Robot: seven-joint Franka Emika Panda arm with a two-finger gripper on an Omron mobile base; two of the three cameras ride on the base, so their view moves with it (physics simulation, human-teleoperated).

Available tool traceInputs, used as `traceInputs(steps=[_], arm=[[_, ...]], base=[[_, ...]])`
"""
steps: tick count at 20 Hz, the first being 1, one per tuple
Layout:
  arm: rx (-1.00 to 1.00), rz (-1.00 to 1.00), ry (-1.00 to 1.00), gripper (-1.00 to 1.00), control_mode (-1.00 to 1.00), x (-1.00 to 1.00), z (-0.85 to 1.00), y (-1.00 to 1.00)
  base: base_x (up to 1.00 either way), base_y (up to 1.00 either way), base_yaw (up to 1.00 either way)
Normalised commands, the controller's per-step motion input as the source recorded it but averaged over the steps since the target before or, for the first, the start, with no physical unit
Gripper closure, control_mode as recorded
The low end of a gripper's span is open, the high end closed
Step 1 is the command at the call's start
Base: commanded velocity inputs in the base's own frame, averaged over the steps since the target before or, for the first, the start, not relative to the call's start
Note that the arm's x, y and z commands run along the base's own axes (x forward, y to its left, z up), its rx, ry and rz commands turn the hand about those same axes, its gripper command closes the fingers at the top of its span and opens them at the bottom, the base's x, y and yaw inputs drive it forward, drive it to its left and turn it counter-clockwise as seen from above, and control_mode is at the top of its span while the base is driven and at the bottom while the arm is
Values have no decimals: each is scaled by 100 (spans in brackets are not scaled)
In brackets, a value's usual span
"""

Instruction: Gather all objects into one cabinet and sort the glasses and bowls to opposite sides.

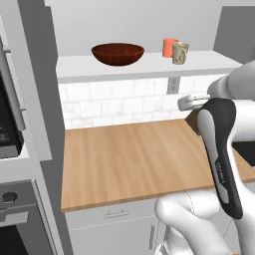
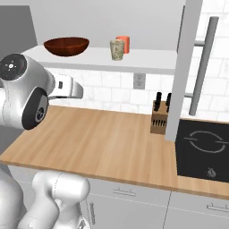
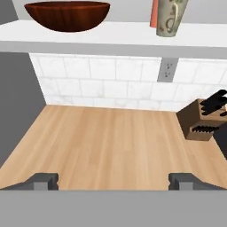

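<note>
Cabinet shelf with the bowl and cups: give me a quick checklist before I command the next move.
1. Gripper empty, jaws wide apart: ok.
2. Bowl upright on the left part of the cabinet shelf: ok.
3. Orange cup and speckled mug upright on the right part, well apart from the bowl: ok.
4. Second speckled mug gathered on the shelf: cannot tell; I see one mug.
5. Whether cup and mug touch each other: cannot tell; they overlap in every view.
6. Wooden counter under the gripper free of obstacles, knife block off to the right: ok.
</note>
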Motion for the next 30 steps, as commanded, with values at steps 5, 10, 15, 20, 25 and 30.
traceInputs(steps=[5, 10, 15, 20, 25, 30], arm=[[0, -2, 0, -100, 100, -10, 0, -2], [0, 0, 0, -100, 100, 0, 0, 0], [0, 0, 0, -100, 100, 0, 0, 0], [0, 0, 0, -100, 100, 0, 0, 0], [0, 0, 0, -100, 100, 0, 0, 0], [0, 0, 0, -100, 100, 0, 0, 0]], base=[[-12, -3, -2], [-55, -50, -14], [-55, -85, -13], [-70, -100, -13], [-40, -90, -11], [-11, -81, -6]])
